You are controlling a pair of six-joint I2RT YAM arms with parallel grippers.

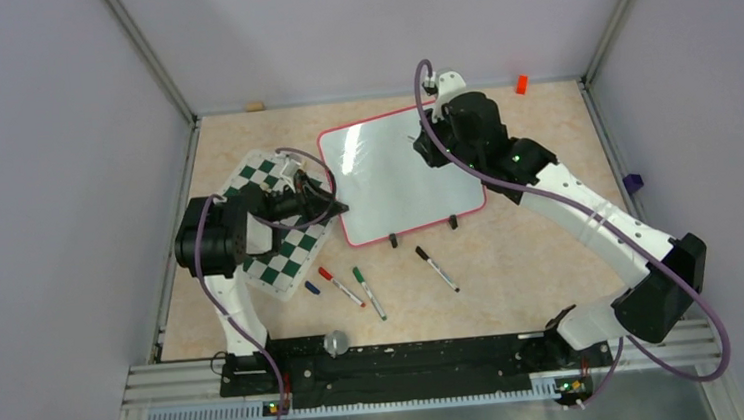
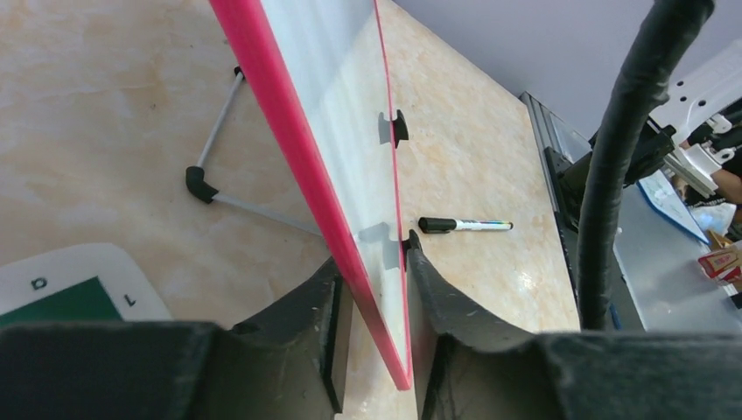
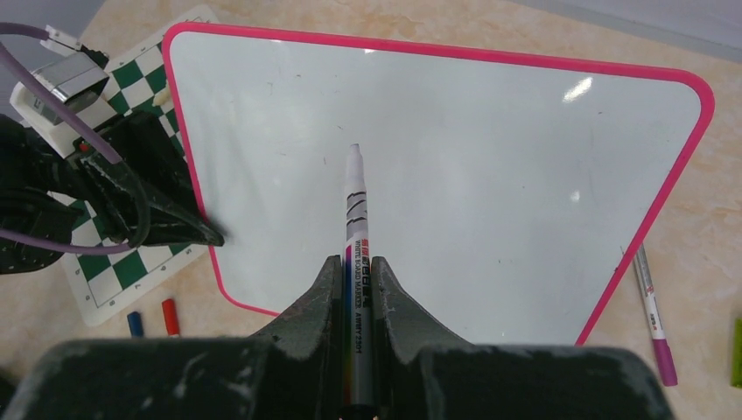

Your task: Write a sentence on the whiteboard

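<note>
Currently: one table [image 1: 512,249] and one whiteboard [image 1: 395,173] at centre of the overhead view. Two black clips [image 1: 391,239] sit on its lower edge. A grey kickstand [image 2: 214,166] shows beneath it in the left wrist view.

One chess mat [image 1: 281,247] lies left of the board, partly covered by the left arm.

The left gripper [image 2: 372,262] straddles the board's pink frame at the left corner with the jaws narrow. I can't tell if the pads actually bite. The right arm blocks the board's upper-right corner in the overhead view.

The right gripper [image 3: 354,262] is clamped on one held marker [image 3: 354,201], tip over mid-board.

Loose markers:
- Three lie below the board: red-capped marker [image 1: 339,285], green-capped marker [image 1: 368,290], black-capped marker [image 1: 436,268].
- One pink-capped marker [image 3: 652,324] lies off the board's right edge in the right wrist view.

One blue cap [image 1: 312,288] lies beside the mat. One orange piece [image 1: 521,84] is at upper right.
</note>
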